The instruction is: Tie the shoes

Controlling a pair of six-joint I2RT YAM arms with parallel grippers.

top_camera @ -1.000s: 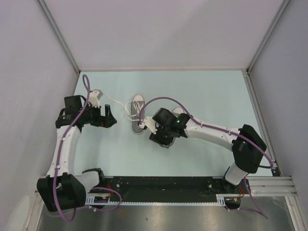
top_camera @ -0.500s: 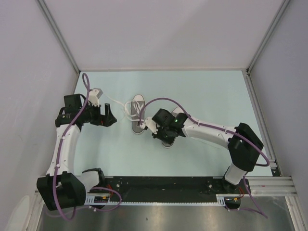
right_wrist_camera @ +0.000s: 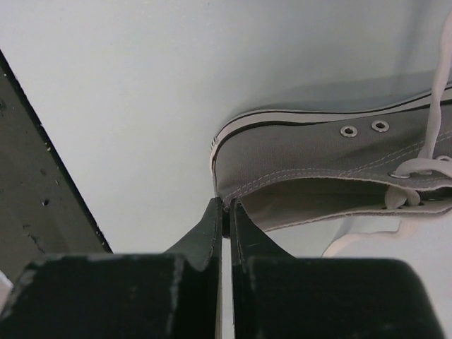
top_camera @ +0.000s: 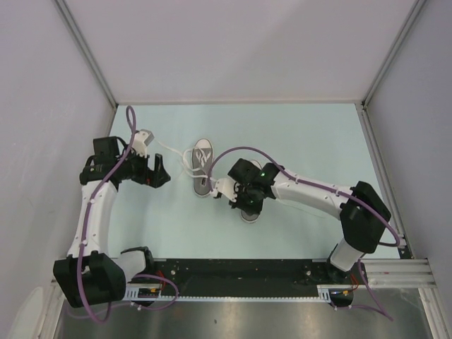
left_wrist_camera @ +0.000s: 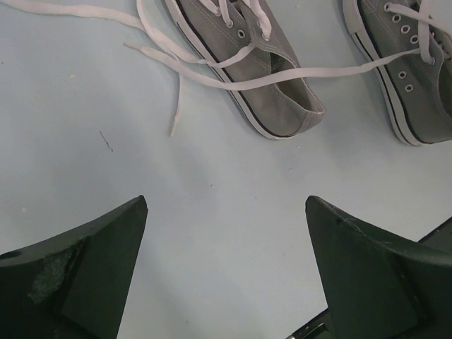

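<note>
You are looking down on a pale blue-green table (top_camera: 311, 134) that is carrying both shoes near its middle. The left arm (top_camera: 95, 212) is bending up along the left side and the right arm (top_camera: 311, 192) is reaching in low from the right. Any lettering on the arms or shoes is too small for you to read.

The shoe on the left (top_camera: 203, 168) is lying flat with its white toe pointing at the far wall and is sitting where it sat a second ago. The shoe on the right (right_wrist_camera: 318, 162) is lying just beside it, mostly hidden under the right wrist in the top view. There its heel end is now showing a little closer to the near edge than before.

Your left gripper (left_wrist_camera: 226, 199) is hovering over bare table with its jaws standing wide apart, clear of both shoes, and it is barely shifting between frames. Your right gripper (right_wrist_camera: 227, 208) is sitting at the heel rim of the shoe on the right. Its jaws, about half apart a second ago, are now pressing together. You cannot tell whether canvas or lace is being pinched between them.

The white laces (left_wrist_camera: 176, 78) are trailing loose from the shoe on the left across the table toward the left gripper, and one strand is running across to the shoe on the right.
</note>
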